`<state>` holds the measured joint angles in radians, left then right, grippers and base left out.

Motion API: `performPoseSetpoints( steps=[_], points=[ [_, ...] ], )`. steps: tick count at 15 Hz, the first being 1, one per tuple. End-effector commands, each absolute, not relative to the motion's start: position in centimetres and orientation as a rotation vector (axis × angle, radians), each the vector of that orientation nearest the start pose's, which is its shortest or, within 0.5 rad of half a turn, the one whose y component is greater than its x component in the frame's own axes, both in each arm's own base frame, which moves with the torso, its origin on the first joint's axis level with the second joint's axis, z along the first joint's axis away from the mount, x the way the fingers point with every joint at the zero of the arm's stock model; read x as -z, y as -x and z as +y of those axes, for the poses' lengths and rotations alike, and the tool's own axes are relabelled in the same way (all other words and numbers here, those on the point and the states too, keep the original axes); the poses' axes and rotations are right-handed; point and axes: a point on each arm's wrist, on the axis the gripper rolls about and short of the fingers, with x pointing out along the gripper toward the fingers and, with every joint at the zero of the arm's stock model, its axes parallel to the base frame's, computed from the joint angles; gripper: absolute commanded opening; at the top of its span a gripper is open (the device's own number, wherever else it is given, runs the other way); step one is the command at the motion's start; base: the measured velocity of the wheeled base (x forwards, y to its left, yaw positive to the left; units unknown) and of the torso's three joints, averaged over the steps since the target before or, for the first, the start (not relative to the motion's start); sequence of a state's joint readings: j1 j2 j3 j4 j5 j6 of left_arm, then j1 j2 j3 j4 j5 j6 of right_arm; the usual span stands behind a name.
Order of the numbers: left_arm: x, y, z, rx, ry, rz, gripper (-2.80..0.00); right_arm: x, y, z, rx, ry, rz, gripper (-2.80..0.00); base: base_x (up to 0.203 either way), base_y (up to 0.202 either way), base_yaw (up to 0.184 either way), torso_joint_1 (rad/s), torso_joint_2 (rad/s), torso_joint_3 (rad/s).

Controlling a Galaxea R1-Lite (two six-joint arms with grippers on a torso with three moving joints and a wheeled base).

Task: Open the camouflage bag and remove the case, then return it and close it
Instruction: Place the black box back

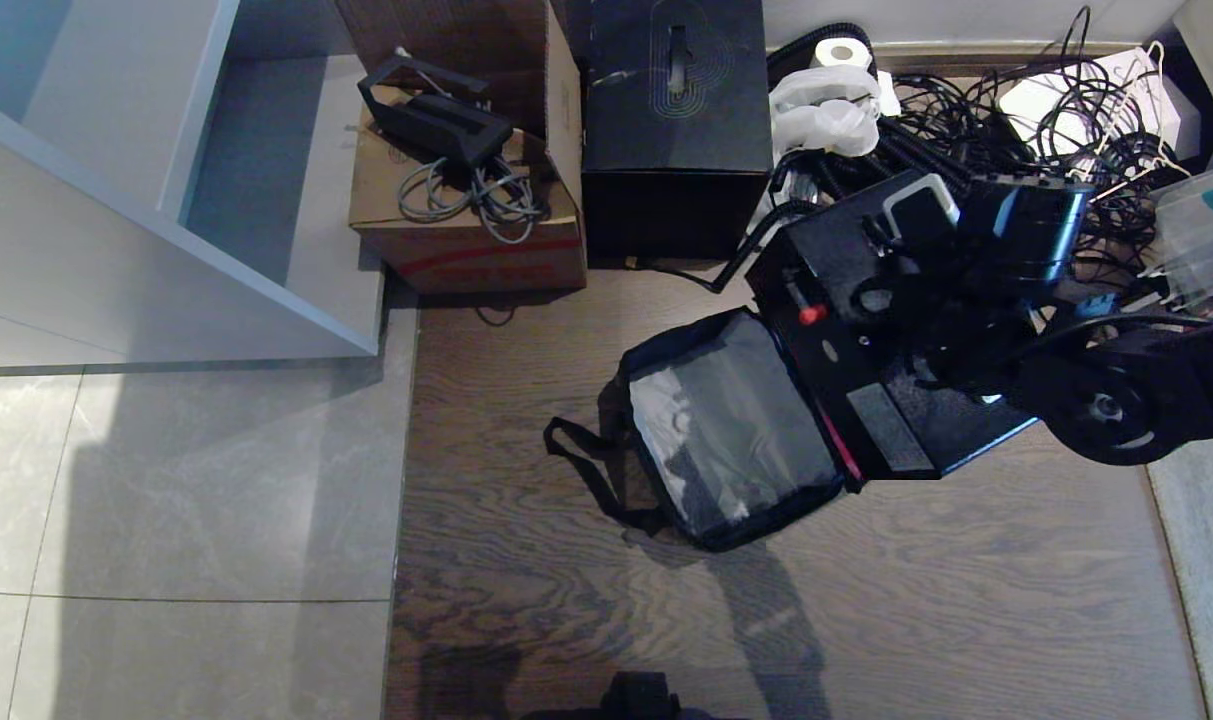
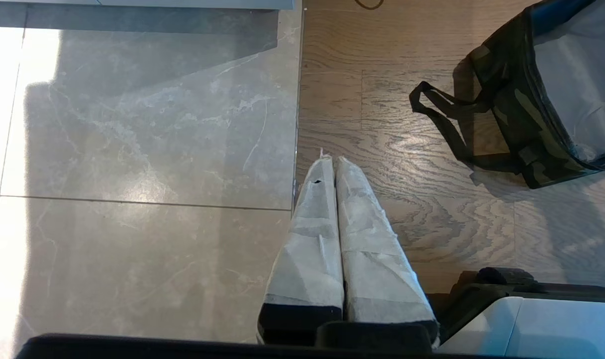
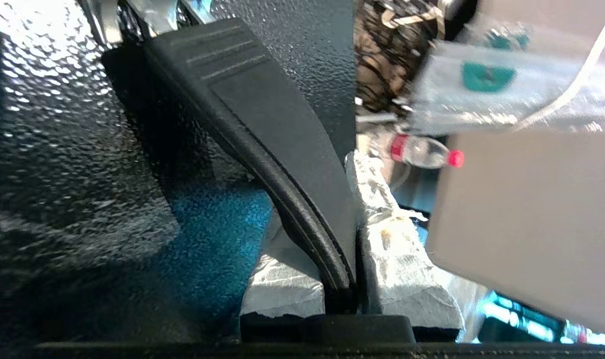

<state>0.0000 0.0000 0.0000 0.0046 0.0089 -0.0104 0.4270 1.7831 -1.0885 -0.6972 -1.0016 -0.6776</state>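
The camouflage bag (image 1: 731,430) lay open on the wooden floor (image 1: 526,600), its silver lining facing up and its strap (image 1: 591,470) spread to the robot's left. The right tool (image 3: 349,219) was clamped on the handle (image 3: 272,134) of the black case (image 1: 896,330), held above the bag's right edge. The left tool (image 2: 332,172) hung over the floor near the tiles (image 2: 132,149), its fingers pressed together with nothing between them.

looks like a cluttered storeroom or lab corner, tangled black cables (image 1: 1026,130) heaped by the wall, worn cardboard box (image 1: 466,215), plain black box (image 1: 676,120), wood flooring (image 1: 766,620) meeting grey tile (image 1: 166,500)
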Motion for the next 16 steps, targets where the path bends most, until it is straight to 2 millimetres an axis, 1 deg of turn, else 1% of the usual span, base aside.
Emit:
performPoseSetpoints(
  steps=[1, 5, 7, 10, 14, 16],
  points=[
    [-7.5, 2.3, 0.0, -0.009, 0.011, 0.005, -2.80, -24.1, -30.5, 13.9, 0.497, 0.676, 0.191, -2.80, 0.000, 0.000, 0.000, 0.000, 0.00, 0.000],
    [-7.5, 2.3, 0.0, -0.009, 0.011, 0.005, -2.80, -22.5, -30.3, 16.0, 0.420, 0.695, 0.235, -2.80, 0.000, 0.000, 0.000, 0.000, 0.00, 0.000],
    [-7.5, 2.3, 0.0, -0.009, 0.011, 0.005, -2.80, -21.4, -30.1, 17.1, 0.389, 0.705, 0.271, -2.80, 0.000, 0.000, 0.000, 0.000, 0.00, 0.000],
    [-7.5, 2.3, 0.0, -0.009, 0.011, 0.005, -2.80, -19.9, -30.4, 18.5, 0.366, 0.698, 0.306, -2.80, 0.000, 0.000, 0.000, 0.000, 0.00, 0.000],
    [-7.5, 2.3, 0.0, -0.009, 0.011, 0.005, -2.80, -19.8, -31.0, 20.7, 0.338, 0.641, 0.342, -2.80, 0.000, 0.000, 0.000, 0.000, 0.00, 0.000],
    [-7.5, 2.3, 0.0, -0.009, 0.011, 0.005, -2.80, -19.3, -31.4, 21.6, 0.329, 0.617, 0.372, -2.80, 0.000, 0.000, 0.000, 0.000, 0.00, 0.000]
  ],
)
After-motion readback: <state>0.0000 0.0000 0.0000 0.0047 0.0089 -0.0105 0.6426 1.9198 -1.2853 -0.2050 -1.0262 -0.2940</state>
